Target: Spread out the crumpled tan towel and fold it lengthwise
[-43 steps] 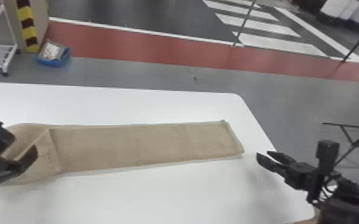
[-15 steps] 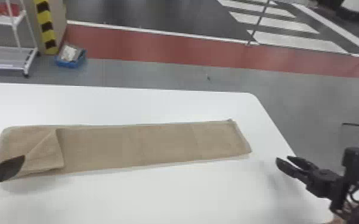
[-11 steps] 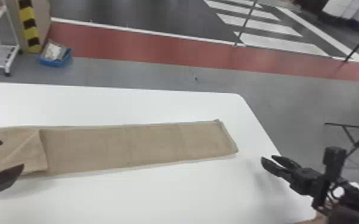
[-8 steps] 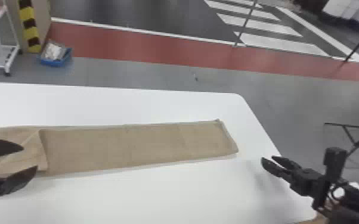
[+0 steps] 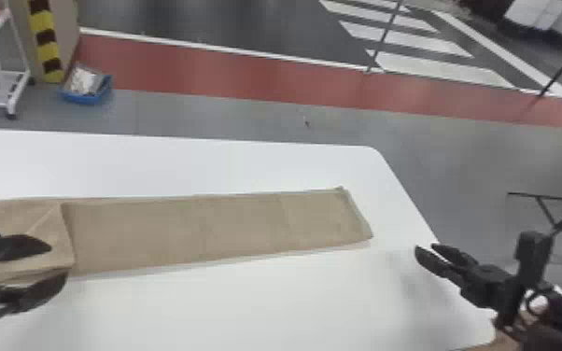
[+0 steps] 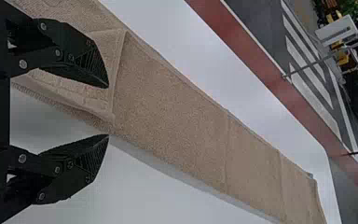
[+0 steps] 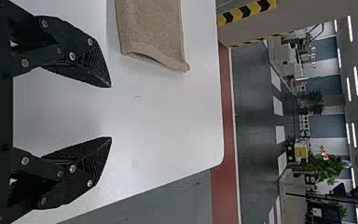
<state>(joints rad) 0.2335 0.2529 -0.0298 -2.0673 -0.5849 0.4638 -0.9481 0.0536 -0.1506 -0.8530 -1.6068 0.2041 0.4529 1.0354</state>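
W/ tan towel [image 5: 177, 238] laid long on white surface [image 5: 270, 308], short of R edge, & w/ L end effector [image 5: 58, 261] & R end effector [image 5: 425, 248] both parted. Looks soft, light, prob. v. limp; best pinched by loose edge of L flap [image 5: 58, 226].

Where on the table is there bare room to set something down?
Free on the white table: a strip between the tan towel and the far edge, and a wider patch nearer the robot, between the left gripper and the right gripper. Crowded: the towel's left end, where the open left gripper is by the folded-over flap.
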